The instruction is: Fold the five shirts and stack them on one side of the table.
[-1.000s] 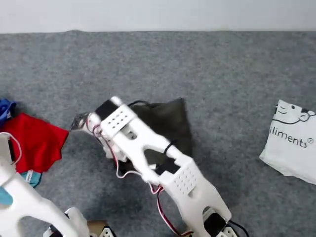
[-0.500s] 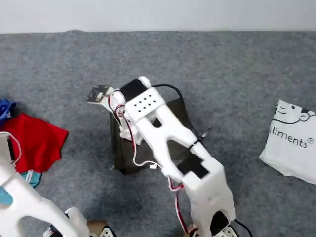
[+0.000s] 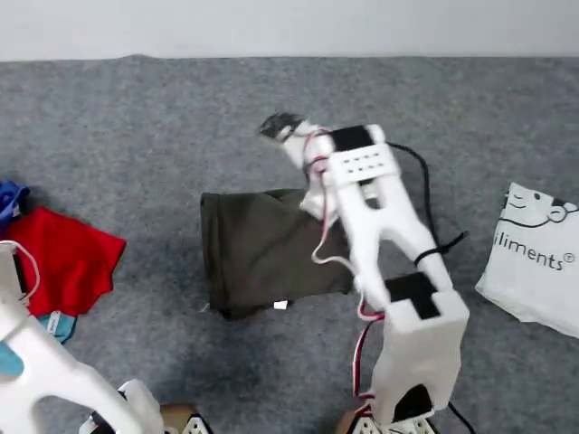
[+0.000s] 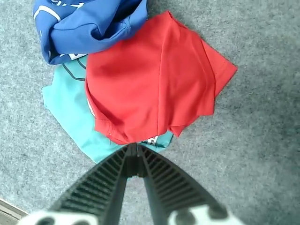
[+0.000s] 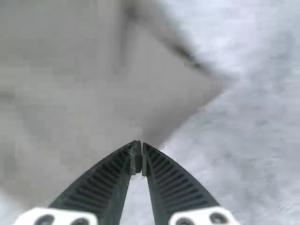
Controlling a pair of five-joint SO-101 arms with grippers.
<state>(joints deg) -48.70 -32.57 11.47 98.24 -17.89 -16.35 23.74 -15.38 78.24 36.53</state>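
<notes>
— What lies around the dark shirt?

— In the high view a red shirt (image 3: pixel 68 258) sits at the left edge. A scrap of blue shirt (image 3: pixel 7 201) shows above it and a teal shirt (image 3: pixel 56 325) peeps out below. At the right edge there is a white shirt (image 3: pixel 538 262) with dark print, cut off by the frame.

— Anything in the way?

— The right arm (image 3: pixel 389 244) rises from the bottom of the frame past centre and covers the right edge of the olive shirt (image 3: pixel 262 253). The left arm (image 3: pixel 41 371) takes the lower left corner, just beside the teal shirt.

— And the surface?

— A grey, felt-like table cover (image 3: pixel 136 117), with a pale wall (image 3: pixel 289 27) as a band along the top.

— How does the olive shirt look?

— It is folded to a rough rectangle, wider than tall, and lies flat at the centre of the frame. A small white tag (image 3: pixel 280 306) shows at its lower edge.

— The claws?

— The right gripper (image 3: pixel 280 127) is upper centre, over the olive shirt's upper right part. In its own wrist view the jaws meet at the tips with nothing between them. The left gripper (image 4: pixel 137 157) is pressed together too, and empty. Its tips are over the spot where the red shirt's edge lies on the teal one.
</notes>
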